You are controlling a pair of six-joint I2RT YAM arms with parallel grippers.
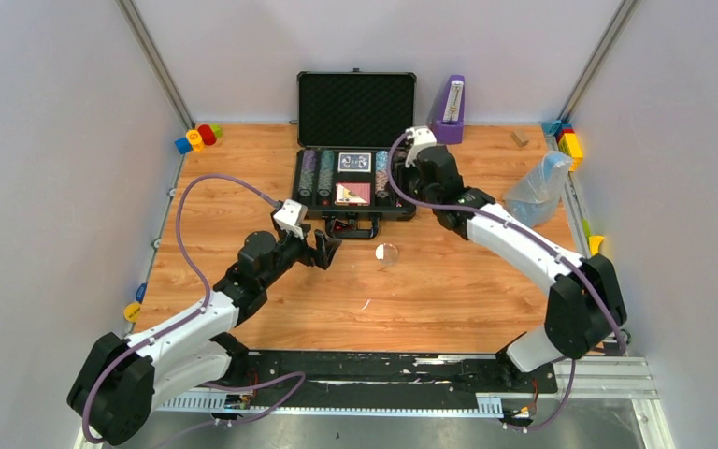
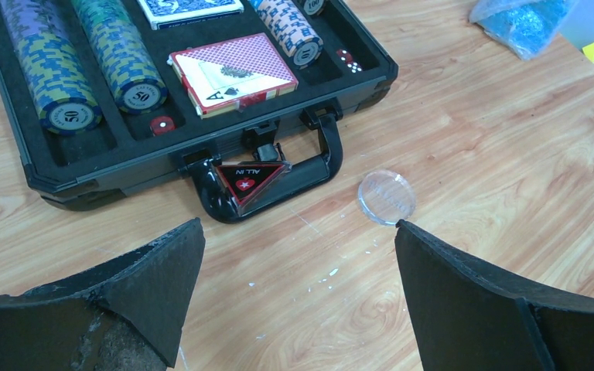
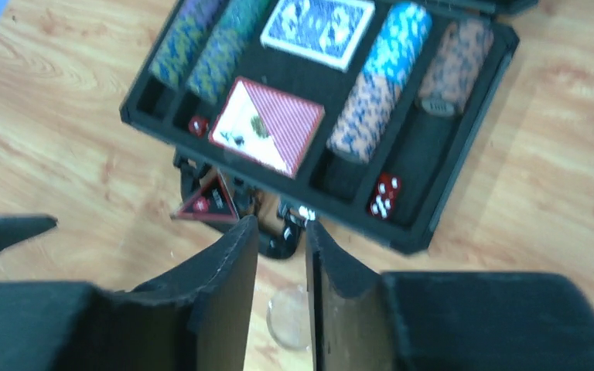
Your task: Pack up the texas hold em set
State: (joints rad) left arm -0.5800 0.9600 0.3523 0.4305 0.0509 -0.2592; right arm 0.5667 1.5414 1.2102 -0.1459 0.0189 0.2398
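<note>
Now the left pincer point(image 2: 298, 225) is seen spread wide and empty, held low over the counter point(image 2: 510, 154). Ahead of it and to its left the black briefcase point(image 2: 124, 158) lies open, with chip stacks point(image 2: 128, 58), the red deck point(image 2: 232, 73) and the blue deck point(image 2: 189, 9) seated in the tray. Straight ahead, a red triangular "ALL IN" marker point(image 2: 249, 179) is tucked inside the handle point(image 2: 309, 176), not yet packed. Just beyond its right finger a clear round disc point(image 2: 387, 197) lies loose on the wood. Further right, the right pincer point(image 3: 281, 228) is held above the handle side of the case, nearly closed, nothing gripped. Gathering the loose pieces is judged the step in hand. If the disc is taken next, the left fingers would need to be lowered to the counter and closed on its thin rim. It would then be carried to a free slot before the lid point(image 1: 356, 108) is shut.
</note>
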